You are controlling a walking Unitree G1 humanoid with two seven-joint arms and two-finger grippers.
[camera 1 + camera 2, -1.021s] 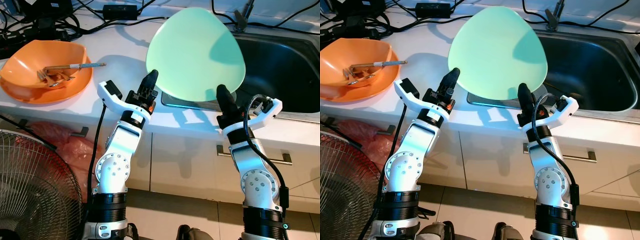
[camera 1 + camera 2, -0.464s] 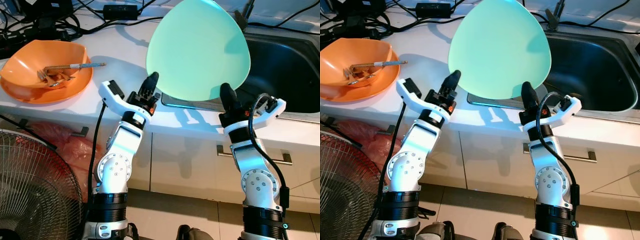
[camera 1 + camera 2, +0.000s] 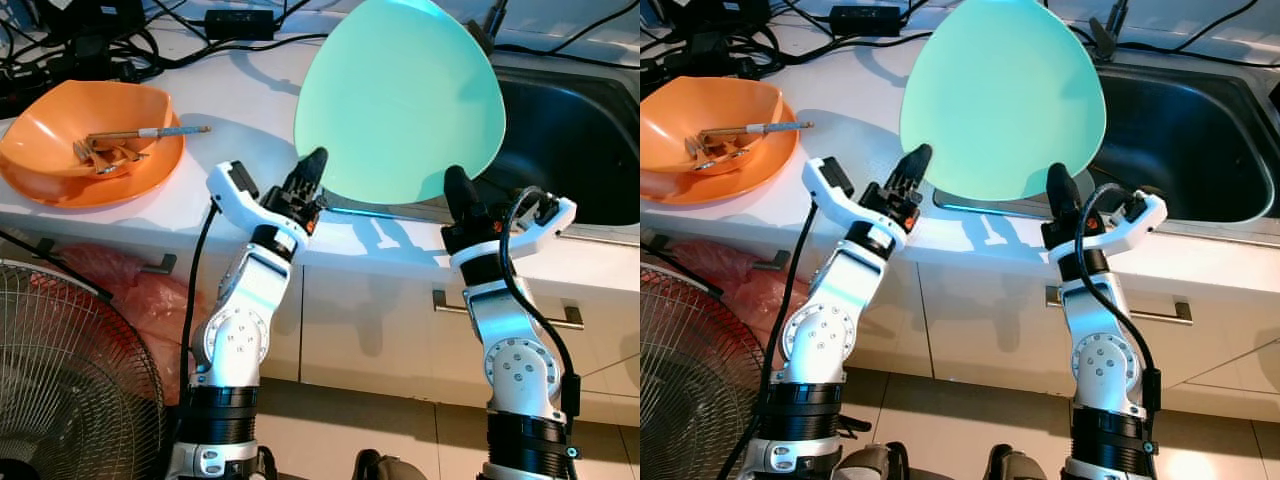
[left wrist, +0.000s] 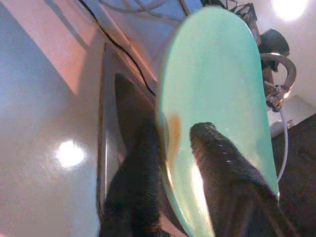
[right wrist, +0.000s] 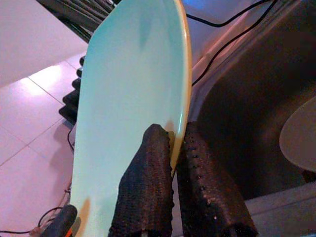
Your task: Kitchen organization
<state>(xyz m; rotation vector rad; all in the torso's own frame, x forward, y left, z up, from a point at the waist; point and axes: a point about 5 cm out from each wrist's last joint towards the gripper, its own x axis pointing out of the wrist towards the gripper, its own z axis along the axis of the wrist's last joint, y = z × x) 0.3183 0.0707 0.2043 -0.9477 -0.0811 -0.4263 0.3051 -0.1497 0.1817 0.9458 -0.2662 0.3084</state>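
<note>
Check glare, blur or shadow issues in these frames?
Left eye view: sharp; green plate throws hard shadows on the counter. Left wrist view: soft focus, bright glare spot on the counter. Right wrist view: pinkish cast, right gripper fingers fairly sharp up close.

light: bright, from above; sharp shadows on white counter (image 3: 240, 110) beside green plate (image 3: 400, 100)
glare: lamp spot on counter, left wrist view
blur: left wrist view soft, pinkish
focus: head views sharp
</note>
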